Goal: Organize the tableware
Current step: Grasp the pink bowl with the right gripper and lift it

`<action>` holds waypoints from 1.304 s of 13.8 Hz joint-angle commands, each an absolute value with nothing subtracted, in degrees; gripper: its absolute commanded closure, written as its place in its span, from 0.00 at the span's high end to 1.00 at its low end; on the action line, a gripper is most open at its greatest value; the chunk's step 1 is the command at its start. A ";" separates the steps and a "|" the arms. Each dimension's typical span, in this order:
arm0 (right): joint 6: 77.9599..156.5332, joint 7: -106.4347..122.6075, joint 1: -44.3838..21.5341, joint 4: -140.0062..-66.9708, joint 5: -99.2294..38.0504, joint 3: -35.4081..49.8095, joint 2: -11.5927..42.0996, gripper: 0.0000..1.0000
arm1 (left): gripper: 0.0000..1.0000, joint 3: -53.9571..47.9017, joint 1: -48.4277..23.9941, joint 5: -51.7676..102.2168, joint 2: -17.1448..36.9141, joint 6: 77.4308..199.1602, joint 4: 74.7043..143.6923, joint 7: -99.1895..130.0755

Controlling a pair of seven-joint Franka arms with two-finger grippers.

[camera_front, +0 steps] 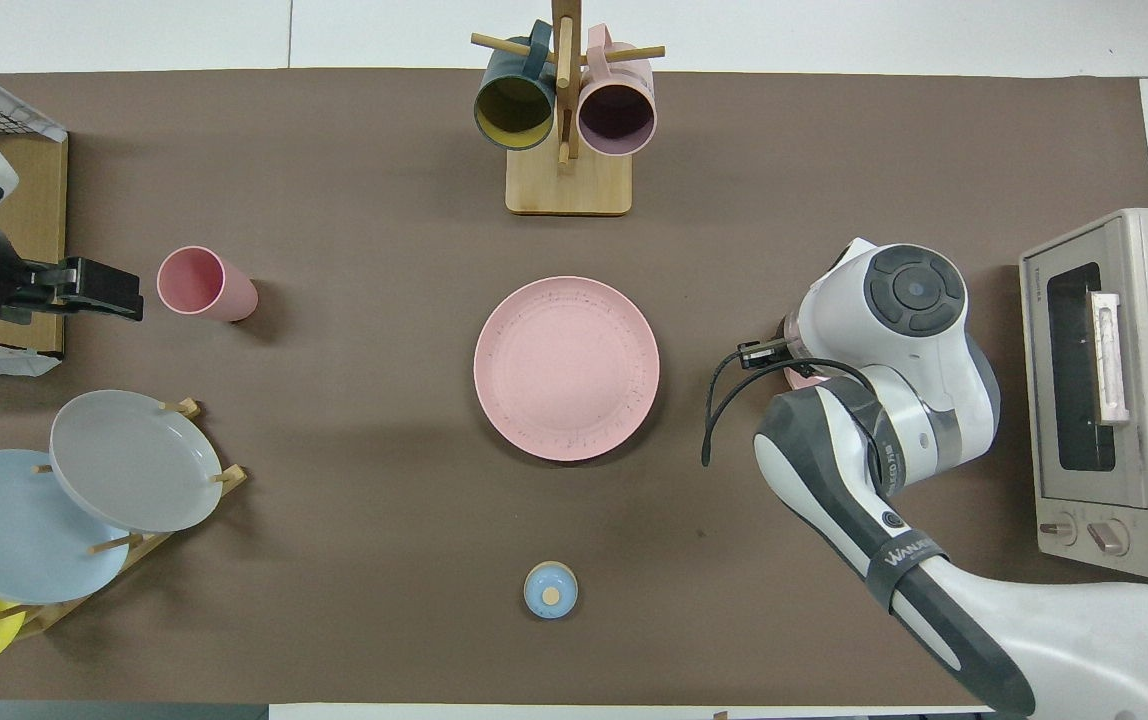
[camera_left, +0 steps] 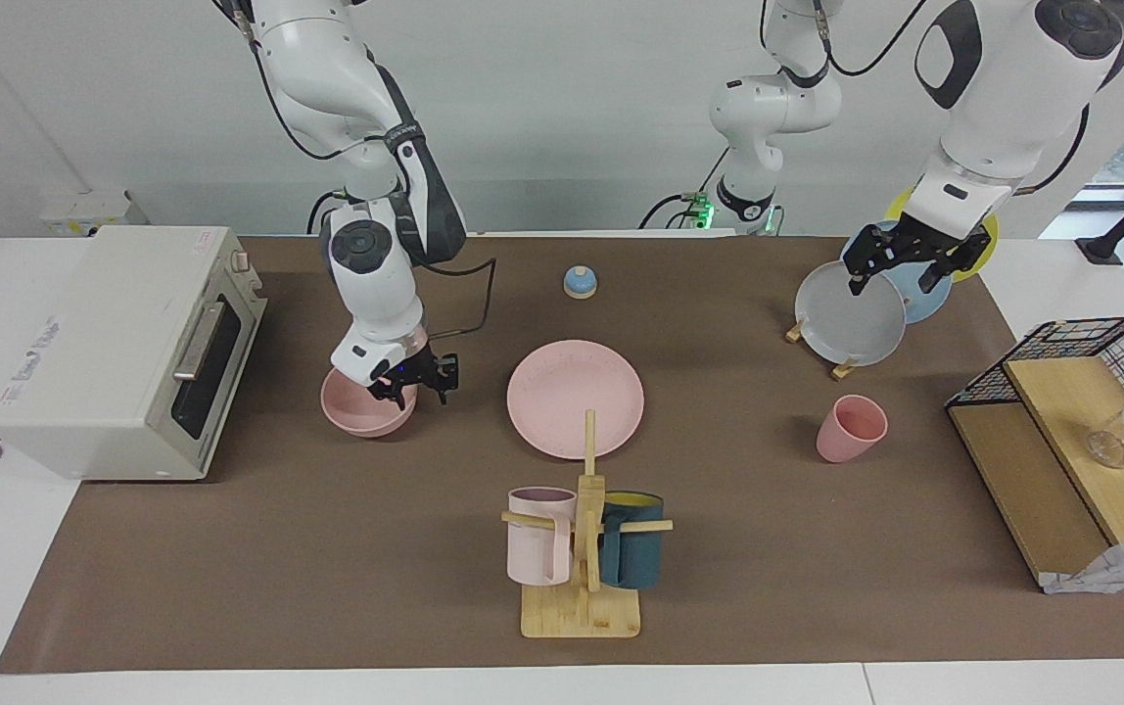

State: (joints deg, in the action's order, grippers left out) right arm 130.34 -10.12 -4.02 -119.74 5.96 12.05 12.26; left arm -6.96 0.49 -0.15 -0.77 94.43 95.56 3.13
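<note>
1. Pink is the colour to watch: the plate [camera_left: 575, 399] lies flat at mid-table, the bowl [camera_left: 366, 407] sits toward the right arm's end in front of the toaster oven [camera_left: 121, 348], and the cup [camera_left: 851, 428] stands upright toward the left arm's end.

2. Right gripper [camera_left: 415, 382] is down at the bowl, its jaws straddling the rim on the side facing the plate. One finger looks inside the wall and one outside, a modest gap between them. Whether they have pinched the rim yet, I cannot tell.

3. Why the rim? A rounded bowl offers no other thin edge to a two-finger grip, so taking the wall from above makes sense.

4. From overhead the right arm's wrist hides nearly all of the bowl; only a sliver of pink shows beneath it.

5. Left gripper [camera_left: 900, 266] hangs raised, jaws spread, holding nothing. It waits, with the cup out in front of its fingers.

6. My read: the plate sits central as the base of a stack, bowl going onto it first, cup last.

7. Mug stand [camera_left: 582, 548] and small blue bell [camera_left: 580, 282] are well clear of both jaws.
</note>
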 commanded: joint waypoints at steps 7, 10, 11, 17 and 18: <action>110.24 -16.59 -11.14 -99.01 8.00 12.57 16.60 0.00 | 1.00 -7.38 0.97 0.35 -1.50 95.54 96.50 4.04; 103.21 -30.61 -22.46 -84.52 8.43 12.66 24.75 0.00 | 1.00 -7.21 1.32 1.49 -0.01 97.20 95.89 4.13; 101.79 -35.46 -26.15 -78.63 8.61 12.48 28.44 0.00 | 1.00 -7.21 1.32 1.49 1.65 98.51 95.45 4.30; 108.18 -48.85 -35.32 -68.47 12.37 12.48 40.50 0.00 | 1.00 -7.12 1.32 0.70 18.44 110.98 90.97 4.66; 108.54 -49.82 -35.59 -68.55 13.78 12.57 41.39 0.00 | 1.00 -7.12 1.32 0.62 19.68 112.14 91.31 4.75</action>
State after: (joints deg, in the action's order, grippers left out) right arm 108.20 -46.97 -34.43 -71.29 10.63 12.35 38.47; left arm -6.80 0.93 0.64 15.98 110.62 93.92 4.09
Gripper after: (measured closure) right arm 0.952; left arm 0.000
